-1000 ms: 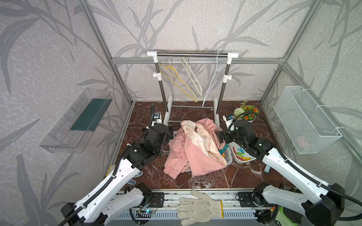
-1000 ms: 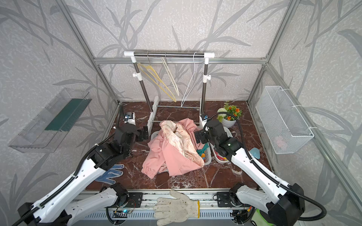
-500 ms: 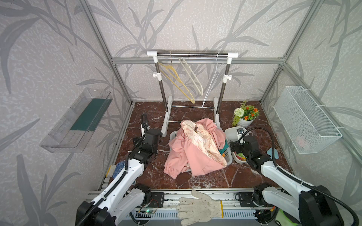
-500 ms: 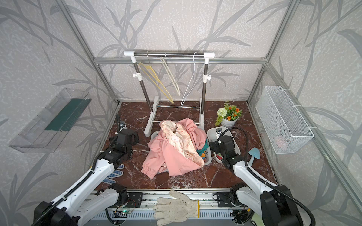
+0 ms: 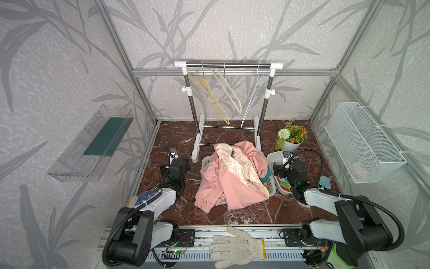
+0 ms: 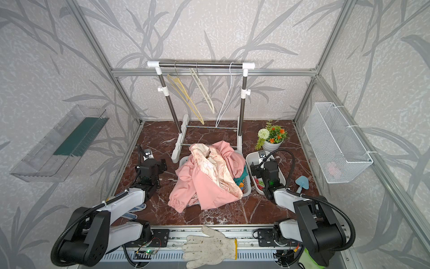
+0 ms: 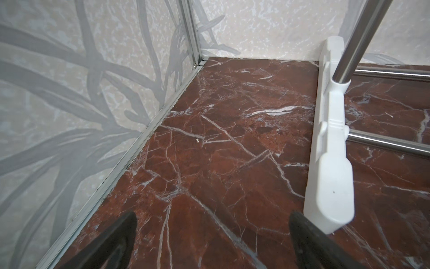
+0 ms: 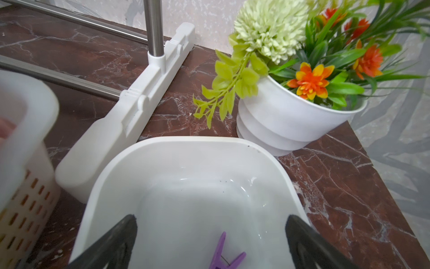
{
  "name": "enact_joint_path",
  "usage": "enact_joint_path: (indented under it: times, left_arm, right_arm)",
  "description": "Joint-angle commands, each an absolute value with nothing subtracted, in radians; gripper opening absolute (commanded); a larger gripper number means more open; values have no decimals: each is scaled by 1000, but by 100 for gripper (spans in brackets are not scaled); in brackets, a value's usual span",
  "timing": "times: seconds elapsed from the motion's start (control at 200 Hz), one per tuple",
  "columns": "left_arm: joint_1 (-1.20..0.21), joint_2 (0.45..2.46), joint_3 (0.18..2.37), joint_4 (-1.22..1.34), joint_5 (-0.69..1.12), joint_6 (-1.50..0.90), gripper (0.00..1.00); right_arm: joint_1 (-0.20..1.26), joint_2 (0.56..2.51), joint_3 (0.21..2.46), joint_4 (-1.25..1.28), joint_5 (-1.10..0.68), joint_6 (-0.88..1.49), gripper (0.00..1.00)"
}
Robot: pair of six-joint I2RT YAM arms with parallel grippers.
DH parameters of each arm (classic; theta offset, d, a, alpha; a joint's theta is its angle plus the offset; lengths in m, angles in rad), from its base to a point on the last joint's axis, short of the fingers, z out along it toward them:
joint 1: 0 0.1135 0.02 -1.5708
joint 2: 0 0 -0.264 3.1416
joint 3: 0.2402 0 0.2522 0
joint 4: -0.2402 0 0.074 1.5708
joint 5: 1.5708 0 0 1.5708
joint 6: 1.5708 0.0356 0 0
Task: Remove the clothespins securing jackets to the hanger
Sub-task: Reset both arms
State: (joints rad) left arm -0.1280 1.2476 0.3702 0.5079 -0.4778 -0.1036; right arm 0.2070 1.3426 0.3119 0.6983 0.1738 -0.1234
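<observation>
Both grippers stand wide open and hold nothing: the left gripper (image 7: 213, 242) hovers low over bare marble floor (image 7: 232, 151) with the rack foot (image 7: 330, 186) just beside one fingertip, and the right gripper (image 8: 210, 242) hangs over the white tub (image 8: 186, 177). A purple clothespin (image 8: 224, 255) lies in that tub between and just below the right fingers, and in a top view more clothespins (image 5: 285, 185) show as a coloured cluster under the right wrist. The pink jacket (image 5: 229, 177) lies heaped over the slotted basket (image 5: 271, 189), between the two grippers; the hangers (image 5: 215, 97) on the rail are bare, with no peg visible on them. Judging by their look, the pegs are light, stiff plastic with a spring, probably slick, so a hold would best pinch the two tail ends, squeezing squarely so the peg does not twist out. The jacket looks soft and limp and would drag if a peg were pulled without first opening.
</observation>
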Motion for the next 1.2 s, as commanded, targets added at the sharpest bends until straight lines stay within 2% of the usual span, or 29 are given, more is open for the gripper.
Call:
enact_joint_path:
  times: [0.0, 0.15, 0.265, 0.42, 1.195]
  left_arm:
    - [-90, 1333, 361, 724, -409, -50, 99]
    - [-40, 1452, 366, 828, -327, -62, 99]
    - [-29, 1531, 388, 866, -294, -53, 99]
    - [-23, 1523, 404, 812, -359, -99, 99]
    - [-22, 1523, 402, 817, -354, -98, 99]
  right_arm:
    - [186, 1441, 336, 869, 148, -136, 99]
    - [183, 1564, 312, 1056, 152, -125, 98]
    - [181, 1513, 357, 887, 171, -123, 98]
    - [171, 1526, 386, 855, 159, -112, 99]
    - [141, 1529, 411, 813, 112, -94, 99]
